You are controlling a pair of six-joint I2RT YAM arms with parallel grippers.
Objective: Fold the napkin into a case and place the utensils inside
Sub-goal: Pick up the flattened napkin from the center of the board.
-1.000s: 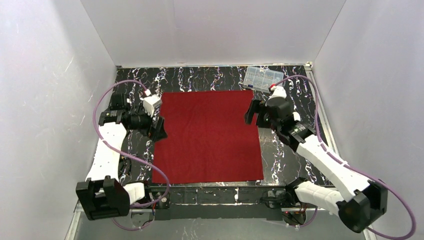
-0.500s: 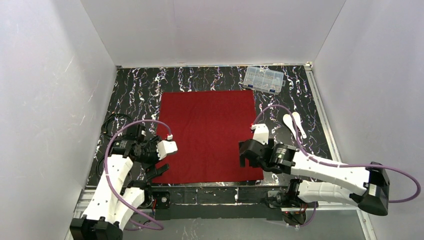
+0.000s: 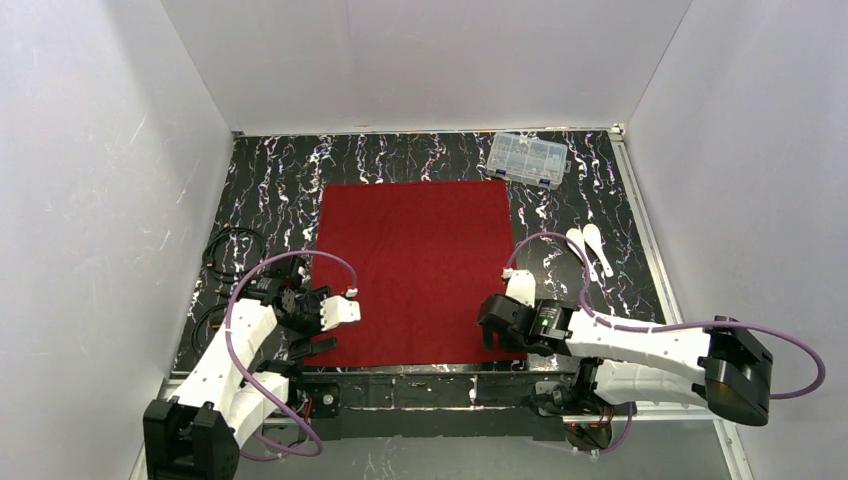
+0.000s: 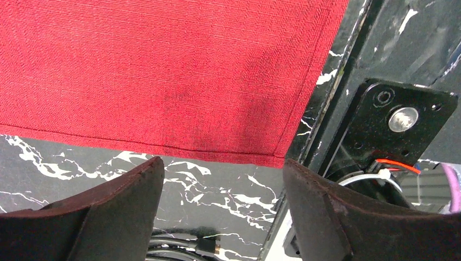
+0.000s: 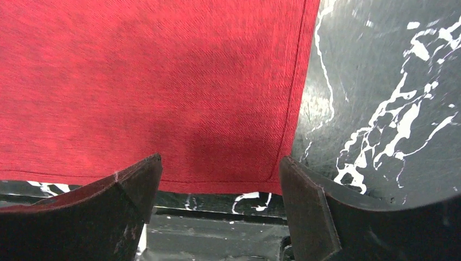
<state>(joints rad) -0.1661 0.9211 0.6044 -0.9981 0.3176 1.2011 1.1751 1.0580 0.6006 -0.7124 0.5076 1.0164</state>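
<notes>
Both arms are folded low, close to their bases. Left tool (image 3: 322, 325) is at the near-left corner of the napkin (image 3: 420, 270), right tool (image 3: 492, 335) at the near-right corner. Both are released, jaws wide, nothing btwn them. Napkin lies flat and unfolded on the table (image 3: 270, 170). Utensils (image 3: 590, 245) lie side by side beyond the right tool, off the cloth; clear box (image 3: 527, 158) is farther out. Only the wrist views show each corner hem just ahead of the fingertips (image 4: 136, 179), not gripped.

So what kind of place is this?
Probably a lab test cell: plain white walls box in a black marbled table, with a left arm and right arm bolted at its near edge.
</notes>
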